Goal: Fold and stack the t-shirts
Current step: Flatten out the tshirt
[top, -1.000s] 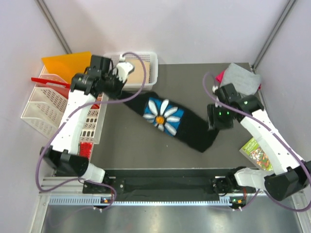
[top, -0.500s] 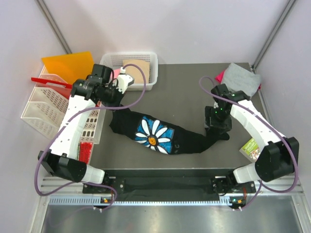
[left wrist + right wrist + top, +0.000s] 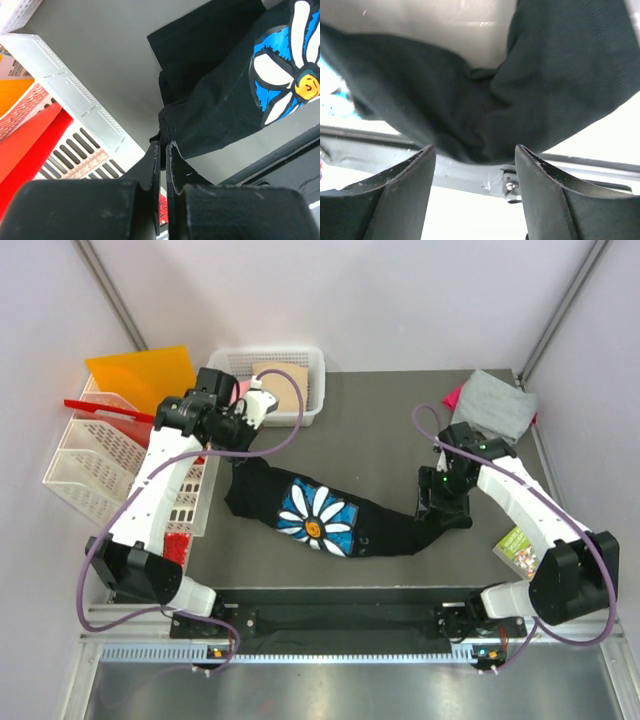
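Since my right hand point(image 3: 475, 150) let go and now stands wide just above it, the black t-shirt point(image 3: 385, 532) has dropped onto the worktop point(image 3: 360, 430); my left hand point(image 3: 162, 146) pinches its raised corner.

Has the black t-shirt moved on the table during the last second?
Yes. The black t-shirt has shifted toward the near edge of the table and slightly left, away from the white basket at the far side.
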### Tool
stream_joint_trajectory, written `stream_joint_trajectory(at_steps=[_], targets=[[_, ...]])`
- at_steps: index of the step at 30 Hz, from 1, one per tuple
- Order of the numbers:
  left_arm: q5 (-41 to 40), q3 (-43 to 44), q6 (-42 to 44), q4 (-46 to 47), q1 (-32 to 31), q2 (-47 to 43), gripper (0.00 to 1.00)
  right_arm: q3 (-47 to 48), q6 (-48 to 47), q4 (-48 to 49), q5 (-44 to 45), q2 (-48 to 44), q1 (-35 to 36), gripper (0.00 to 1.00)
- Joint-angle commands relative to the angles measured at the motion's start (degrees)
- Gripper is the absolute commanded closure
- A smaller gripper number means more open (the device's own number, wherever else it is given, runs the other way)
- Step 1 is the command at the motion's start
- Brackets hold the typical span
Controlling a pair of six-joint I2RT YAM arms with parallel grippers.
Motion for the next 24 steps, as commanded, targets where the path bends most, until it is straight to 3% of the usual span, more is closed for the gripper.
stream_joint_trajectory(at_steps=[1, 3, 6, 8, 13, 18, 20, 24], targets=[[-0.71, 3.17, 0.87, 3.18, 0.4, 1.24, 1.0, -1.28, -0.11, 0.36, -4.45, -2.24, -0.25, 0.39], [-0.8, 3.61, 1.04, 3.97, 0.4, 2.03, 1.0, -1.89, -0.38, 1.23, -4.89, -1.45, -0.25, 0.46], [-0.98, 4.75, 1.05, 4.58, 0.4, 3.26, 1.0, -0.67, -0.47, 2.37, -4.8, 0.65, -0.34, 0.82], [-1.42, 5.36, 1.13, 4.85, 0.4, 3.7, 1.0, 0.65, -0.29, 2.64, -3.75, 1.62, -0.43, 1.0], [-5.45, 5.72, 1.57, 9.05, 0.83, 4.32, 1.0, 8.2, -0.2, 1.59, 0.46, 4.0, -2.09, 1.0], [-15.73, 10.45, 2.45, 18.37, 1.36, 10.53, 1.0, 24.87, 0.76, 4.05, 3.72, 12.15, -7.28, 1.0], [-17.06, 20.41, 2.54, 19.35, 2.23, 14.93, 1.0, 38.88, 0.59, 1.95, 4.77, 19.6, -8.86, 1.0], [-18.38, 42.5, 2.89, 16.55, 2.77, 27.84, 1.0, 58.02, 2.6, 0.45, 1.8, 27.9, -11.59, 1.0]])
